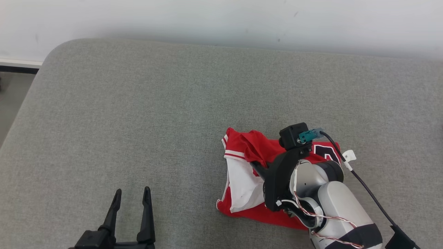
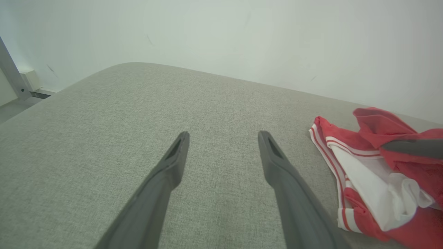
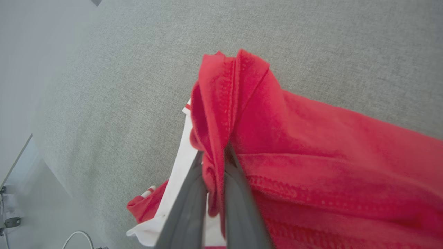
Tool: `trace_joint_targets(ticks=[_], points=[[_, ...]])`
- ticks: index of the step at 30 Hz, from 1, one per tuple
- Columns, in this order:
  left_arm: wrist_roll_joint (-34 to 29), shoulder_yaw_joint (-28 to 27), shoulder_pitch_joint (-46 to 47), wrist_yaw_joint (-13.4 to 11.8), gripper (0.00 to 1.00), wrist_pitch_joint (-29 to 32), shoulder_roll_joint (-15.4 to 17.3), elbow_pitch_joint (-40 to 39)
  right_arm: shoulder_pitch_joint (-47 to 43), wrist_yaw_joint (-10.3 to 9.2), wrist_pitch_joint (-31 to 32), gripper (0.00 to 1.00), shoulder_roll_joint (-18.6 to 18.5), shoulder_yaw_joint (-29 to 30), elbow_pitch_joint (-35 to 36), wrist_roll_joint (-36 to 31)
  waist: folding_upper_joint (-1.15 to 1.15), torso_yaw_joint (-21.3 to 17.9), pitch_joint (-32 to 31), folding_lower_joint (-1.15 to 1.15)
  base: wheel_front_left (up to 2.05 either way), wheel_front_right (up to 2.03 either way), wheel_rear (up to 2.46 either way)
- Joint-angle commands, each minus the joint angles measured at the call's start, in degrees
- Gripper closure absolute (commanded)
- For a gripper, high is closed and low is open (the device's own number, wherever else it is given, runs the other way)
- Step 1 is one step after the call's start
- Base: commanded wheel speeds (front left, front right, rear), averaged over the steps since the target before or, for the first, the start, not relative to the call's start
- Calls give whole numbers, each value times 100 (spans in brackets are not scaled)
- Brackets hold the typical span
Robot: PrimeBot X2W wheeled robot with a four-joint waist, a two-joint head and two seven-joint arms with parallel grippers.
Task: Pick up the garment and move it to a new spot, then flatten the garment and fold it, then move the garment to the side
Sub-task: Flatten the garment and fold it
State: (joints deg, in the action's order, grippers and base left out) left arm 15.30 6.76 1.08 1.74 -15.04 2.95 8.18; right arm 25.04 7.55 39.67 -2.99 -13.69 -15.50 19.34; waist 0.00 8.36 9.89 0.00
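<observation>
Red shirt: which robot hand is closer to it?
Right. The right gripper is shut on a fold of the red shirt; the left gripper is open, apart from it.

A grey fabric-covered worktop [image 1: 138, 103] spans most of the head view, with its rounded corner at the upper left of the frame. Behind it, along the top, runs a white wall [image 1: 207, 20] with a few small dark marks [image 1: 296, 14]. At the left edge a white baseboard [image 1: 17, 63] sits above a dark strip, with grey floor [image 1: 10, 103] below it. In the left wrist view a metal post [image 2: 8, 69] crosses the far left at a slant, and a small white box [image 2: 30, 79] sits just beside it against the wall. At the lower left of the right wrist view, a white cable [image 3: 74, 237] loops on the floor near a small metal bracket [image 3: 12, 221].
</observation>
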Motion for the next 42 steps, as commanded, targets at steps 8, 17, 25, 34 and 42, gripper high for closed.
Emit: trace_joint_targets(ticks=[8, 17, 25, 34, 42], points=[[61, -27, 46, 9, 0, -16, -11, 60, 255, -15, -576, 0, 24, -349, -67, 964, 0, -6, -29, 0, 0, 0, 0], [73, -32, -73, -18, 0, -15, -11, 24, 6, -15, -1236, 0, 18, 1142, 854, 172, 0, -135, -121, 0, 0, 0, 0], [8, 6, -109, -8, 0, -16, -11, -71, -945, -15, -1302, 0, -19, 2701, 1271, -1144, 0, -166, -149, 0, 0, 0, 0], [-67, -27, -75, 24, 0, -16, -11, -36, -1515, -15, -1581, 100, 11, 2437, 1082, -1385, 0, -264, -142, 0, 0, 0, 0], [-64, -24, 15, 89, 0, -16, -10, 41, -1396, -15, -1800, 100, 21, 1448, 698, -1422, 0, -230, -134, 0, 0, 0, 0]])
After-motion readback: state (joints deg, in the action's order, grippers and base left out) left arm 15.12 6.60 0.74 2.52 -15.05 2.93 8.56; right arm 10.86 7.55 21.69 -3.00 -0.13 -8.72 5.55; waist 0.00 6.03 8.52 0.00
